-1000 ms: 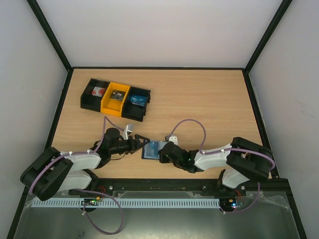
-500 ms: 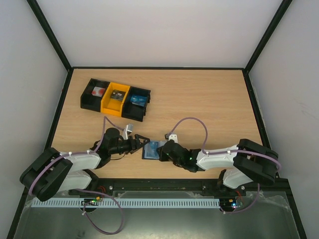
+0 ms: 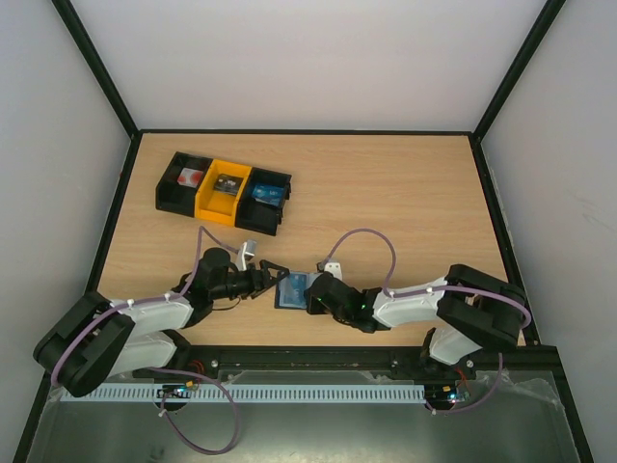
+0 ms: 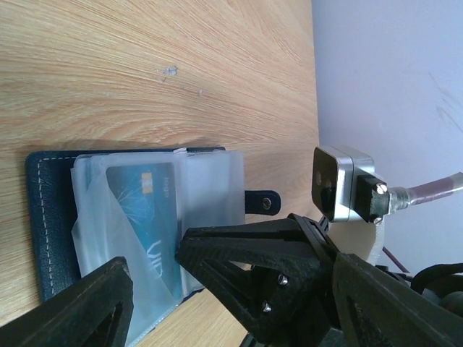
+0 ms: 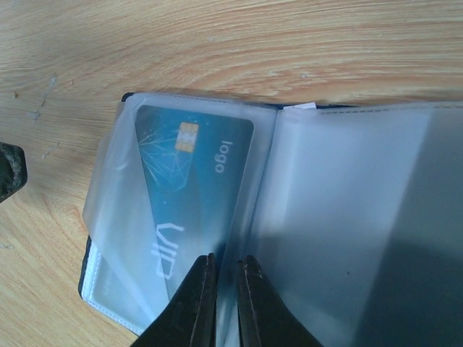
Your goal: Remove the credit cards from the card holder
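Wooden table [image 3: 405,193], card holder [image 4: 45,210] just beside spread-wide left gripper [image 4: 150,259], right gripper [image 5: 227,260] closed over credit card [image 5: 192,195]

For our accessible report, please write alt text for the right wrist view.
An open card holder lies on a wooden table, with a blue credit card inside a clear plastic sleeve. The right claw, nearly closed, sits at the sleeve by the card's lower corner.

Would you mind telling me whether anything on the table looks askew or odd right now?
The blue credit card sits crooked inside the clear sleeve of the open card holder, tilted against the sleeve's edges, and that sleeve bulges loosely. Nothing else stands out.
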